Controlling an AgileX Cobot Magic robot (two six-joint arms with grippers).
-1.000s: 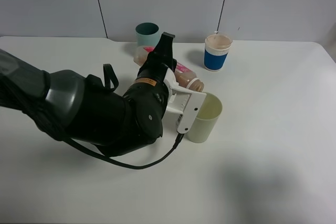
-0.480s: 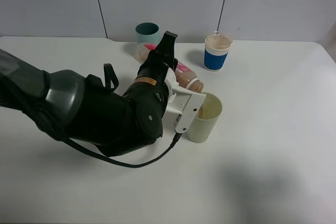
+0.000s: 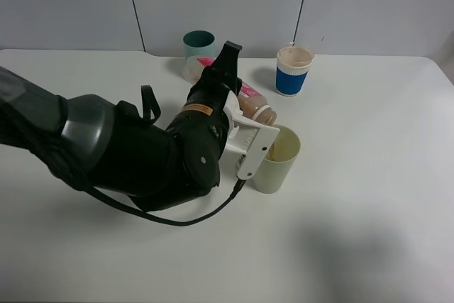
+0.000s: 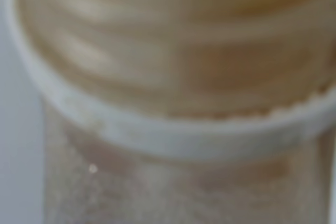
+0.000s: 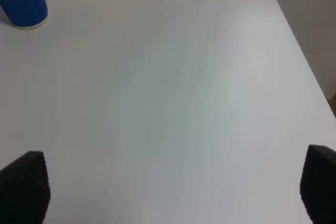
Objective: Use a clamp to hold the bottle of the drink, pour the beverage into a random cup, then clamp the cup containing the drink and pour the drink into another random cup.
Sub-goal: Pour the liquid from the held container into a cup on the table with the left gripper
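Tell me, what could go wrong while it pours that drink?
The bottle, tilted in the left gripper, has its mouth at the rim of the pale green tumbler, so beverage may dribble outside onto the table. The white jaw piece sits close beside that tumbler and might nudge it over.

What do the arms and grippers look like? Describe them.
The left arm is bulky glossy black with a grey cover higher up, a small orange label, a looping black cable and white jaw pieces on the left gripper. The right gripper shows only dark textured fingertips.
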